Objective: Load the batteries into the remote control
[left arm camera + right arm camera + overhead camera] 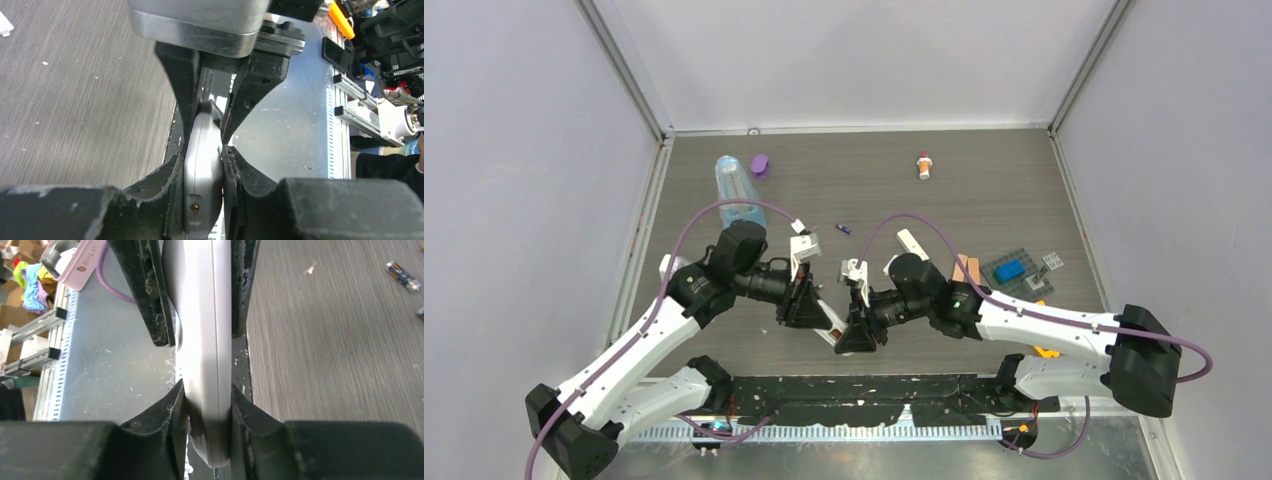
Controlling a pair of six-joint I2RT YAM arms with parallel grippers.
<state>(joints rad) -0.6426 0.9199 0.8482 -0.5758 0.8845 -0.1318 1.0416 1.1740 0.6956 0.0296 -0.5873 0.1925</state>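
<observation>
- Left wrist view puts the remote control (202, 175) edge-on at its middle. We see a slim, pale grey-white body with rounded corners and a small brassy screw near the close end.
- From the right wrist the same body looks smooth and silvery, with a fine seam running down its edge. Screen, buttons and battery bay all face away, so we cannot say which side is which.
- In the top view the remote control sits between the two wrists, above the near edge of the table (984, 200), roughly midway across. We judge it lifted off the wood, though no view proves that.
- The left gripper (202, 150) is clamped on one end, its pads pressed to both flat faces.
- The right gripper (206, 387) is clamped on the other end in the same way, and the two sets of fingertips nearly meet.
- We read this double hold as a handover or regrasp. One arm steadies the handset so the other can take a better hold and get at the back.
- A dark battery (402, 276) with a silvery tip lies on the wood, well apart from the handset. Something like it shows at the frame edge.
- From above, a tiny purplish battery (844, 230) lies just beyond the grippers; it is possibly the same one. Loading looks not yet begun.
- Farther off stand a red-and-white little bottle (924, 165) and a clear water bottle (736, 190).
</observation>
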